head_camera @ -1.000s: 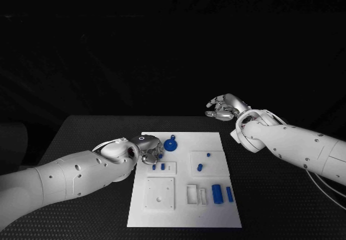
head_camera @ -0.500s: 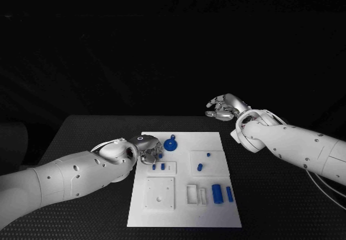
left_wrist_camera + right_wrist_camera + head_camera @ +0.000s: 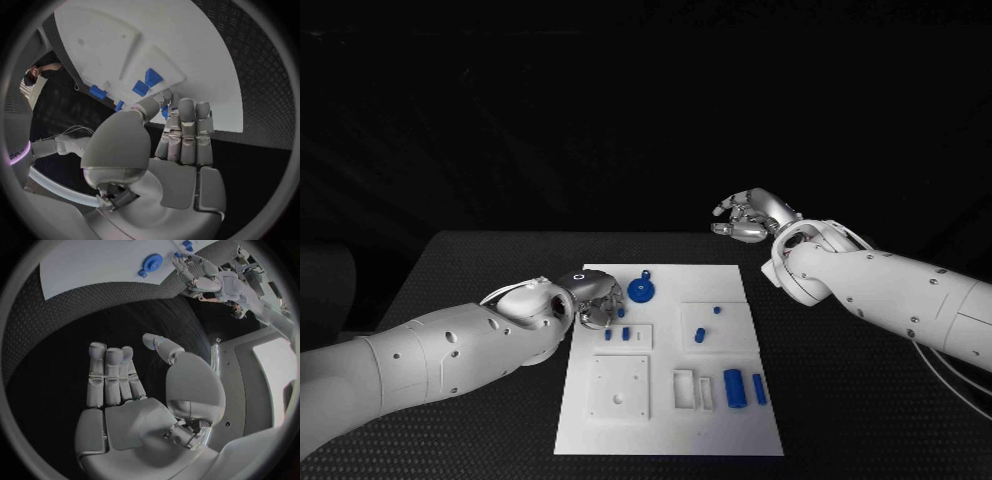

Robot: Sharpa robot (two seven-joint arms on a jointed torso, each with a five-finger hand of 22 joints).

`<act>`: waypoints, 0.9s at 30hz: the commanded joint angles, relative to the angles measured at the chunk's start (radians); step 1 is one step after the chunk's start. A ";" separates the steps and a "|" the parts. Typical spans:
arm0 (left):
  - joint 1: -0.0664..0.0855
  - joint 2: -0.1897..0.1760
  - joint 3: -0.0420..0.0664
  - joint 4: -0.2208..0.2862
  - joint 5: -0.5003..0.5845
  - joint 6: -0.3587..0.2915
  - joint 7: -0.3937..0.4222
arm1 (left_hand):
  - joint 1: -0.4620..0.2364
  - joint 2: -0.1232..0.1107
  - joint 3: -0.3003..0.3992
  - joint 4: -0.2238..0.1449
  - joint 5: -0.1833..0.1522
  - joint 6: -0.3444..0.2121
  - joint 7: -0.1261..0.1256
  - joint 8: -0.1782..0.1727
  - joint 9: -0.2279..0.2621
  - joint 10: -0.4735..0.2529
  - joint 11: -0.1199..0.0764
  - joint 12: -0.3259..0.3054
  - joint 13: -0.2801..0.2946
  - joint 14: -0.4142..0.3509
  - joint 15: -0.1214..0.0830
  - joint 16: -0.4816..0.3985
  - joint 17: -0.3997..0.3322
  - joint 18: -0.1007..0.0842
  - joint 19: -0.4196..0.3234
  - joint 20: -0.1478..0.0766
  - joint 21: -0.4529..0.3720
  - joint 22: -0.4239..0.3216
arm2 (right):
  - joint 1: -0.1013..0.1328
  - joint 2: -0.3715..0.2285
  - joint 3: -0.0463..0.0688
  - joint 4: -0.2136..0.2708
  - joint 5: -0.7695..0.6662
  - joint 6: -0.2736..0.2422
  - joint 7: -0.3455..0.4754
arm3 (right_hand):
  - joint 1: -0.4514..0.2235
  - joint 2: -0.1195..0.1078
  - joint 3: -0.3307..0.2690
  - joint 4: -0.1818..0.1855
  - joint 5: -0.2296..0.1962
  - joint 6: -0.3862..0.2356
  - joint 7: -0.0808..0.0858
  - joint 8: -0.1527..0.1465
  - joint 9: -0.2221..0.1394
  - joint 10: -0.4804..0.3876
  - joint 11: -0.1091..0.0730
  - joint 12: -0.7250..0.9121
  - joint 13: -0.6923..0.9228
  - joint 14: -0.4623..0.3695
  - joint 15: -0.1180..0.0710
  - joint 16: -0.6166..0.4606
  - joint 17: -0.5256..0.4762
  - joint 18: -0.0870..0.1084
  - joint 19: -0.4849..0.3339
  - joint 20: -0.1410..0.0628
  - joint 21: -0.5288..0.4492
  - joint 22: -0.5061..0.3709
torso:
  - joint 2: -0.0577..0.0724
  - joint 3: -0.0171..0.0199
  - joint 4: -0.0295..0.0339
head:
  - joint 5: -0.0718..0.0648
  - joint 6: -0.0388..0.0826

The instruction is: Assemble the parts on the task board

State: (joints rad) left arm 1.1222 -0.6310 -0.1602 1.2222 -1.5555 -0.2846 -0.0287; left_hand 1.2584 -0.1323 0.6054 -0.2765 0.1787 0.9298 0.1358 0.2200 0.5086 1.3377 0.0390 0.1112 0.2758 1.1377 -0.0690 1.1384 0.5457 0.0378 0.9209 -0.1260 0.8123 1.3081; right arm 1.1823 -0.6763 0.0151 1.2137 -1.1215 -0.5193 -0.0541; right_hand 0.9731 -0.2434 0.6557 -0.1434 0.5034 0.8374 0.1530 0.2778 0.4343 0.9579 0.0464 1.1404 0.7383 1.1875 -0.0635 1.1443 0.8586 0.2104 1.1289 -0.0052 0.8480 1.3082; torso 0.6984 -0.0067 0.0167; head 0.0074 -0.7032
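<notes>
Task board (image 3: 668, 420) mid worktop (image 3: 473, 270), 1 white plate w/ small blue parts on it.
Parts: 1 round disc (image 3: 642, 291) near far edge, 2 cylinders lying flat near right edge, few small pegs between. Left hand (image 3: 594, 298) at board's far-left corner, fingers together, curled; hold unclear. Right hand (image 3: 751, 215) raised well off board, fingers loosely curled, empty.

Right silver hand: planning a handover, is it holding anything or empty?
Empty: the right silver hand shows a bare palm and loosely curled fingers above the black table.
</notes>
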 commanded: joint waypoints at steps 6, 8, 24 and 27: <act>0.000 -0.011 0.013 -0.007 0.003 -0.032 -0.003 | 0.002 -0.014 0.006 0.008 0.001 -0.013 0.003 -0.006 -0.003 -0.010 0.006 -0.015 -0.001 0.002 0.004 0.000 0.002 0.010 0.007 -0.037 0.000 0.017 | -0.001 -0.001 0.000 0.000 -0.003 0.014 0.010 | 0.003 0.009 -0.001 -0.003 0.005 0.003 0.007 0.004 0.001 -0.007 0.000 0.007 -0.002 -0.007 0.001 0.004 -0.002 0.051 0.006 -0.001 -0.007 0.019 | 0.000 0.0003 -0.0009 | 0.000 0.002; 0.000 -0.014 0.018 -0.007 0.004 -0.034 -0.003 | 0.003 -0.014 0.006 0.008 0.001 -0.013 0.003 -0.006 -0.003 -0.010 0.007 -0.015 -0.001 0.002 0.004 -0.001 0.002 0.010 0.007 -0.037 0.000 0.017 | -0.001 -0.001 0.000 0.001 -0.003 0.015 0.011 | 0.003 0.009 -0.001 -0.003 0.005 0.003 0.007 0.004 0.001 -0.008 0.000 0.007 -0.002 -0.007 0.001 0.004 -0.002 0.051 0.006 -0.001 -0.007 0.019 | 0.000 0.0005 -0.0007 | 0.000 0.002; 0.001 -0.043 0.028 0.038 0.062 -0.067 0.069 | 0.007 -0.039 0.006 0.006 0.004 0.013 0.010 0.016 0.001 -0.035 0.019 -0.032 -0.003 -0.014 0.016 -0.002 0.007 0.011 -0.008 -0.026 -0.001 0.021 | -0.001 -0.007 0.000 0.002 -0.003 0.022 0.009 | 0.005 0.009 0.000 -0.005 0.005 0.003 0.007 0.004 0.001 -0.008 0.000 0.007 -0.002 -0.007 0.001 0.004 -0.002 0.051 0.006 -0.001 -0.007 0.019 | 0.000 0.0005 -0.0007 | -0.001 0.005; 0.001 -0.056 0.034 0.044 0.104 -0.089 0.073 | -0.001 -0.044 0.003 0.011 0.004 0.018 0.008 0.020 0.002 -0.038 0.021 -0.034 -0.003 -0.018 0.018 -0.001 0.008 0.011 -0.012 -0.024 0.000 0.022 | -0.001 -0.011 0.000 0.004 0.002 0.051 0.030 | 0.008 0.009 0.001 -0.007 0.002 0.003 0.007 0.004 0.002 -0.009 0.000 0.007 -0.003 -0.008 0.001 0.003 -0.003 0.051 0.005 -0.001 -0.008 0.019 | 0.000 0.0009 -0.0003 | -0.001 0.007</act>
State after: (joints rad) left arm 1.1223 -0.6817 -0.1287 1.2616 -1.5089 -0.3364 0.0118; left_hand 1.2579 -0.1687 0.6110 -0.2709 0.1849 0.9414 0.1426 0.2366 0.5094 1.3057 0.0607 0.0809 0.2731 1.1227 -0.0540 1.1384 0.5528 0.0289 0.9143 -0.1285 0.8122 1.3076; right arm 1.1819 -0.6853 0.0151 1.2147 -1.1215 -0.5094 -0.0514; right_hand 0.9771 -0.2394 0.6561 -0.1438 0.5034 0.8411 0.1541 0.2778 0.4345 0.9579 0.0464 1.1450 0.7359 1.1875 -0.0634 1.1442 0.8571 0.2104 1.1289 -0.0051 0.8442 1.3083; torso 0.6983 -0.0061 0.0160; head 0.0064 -0.6980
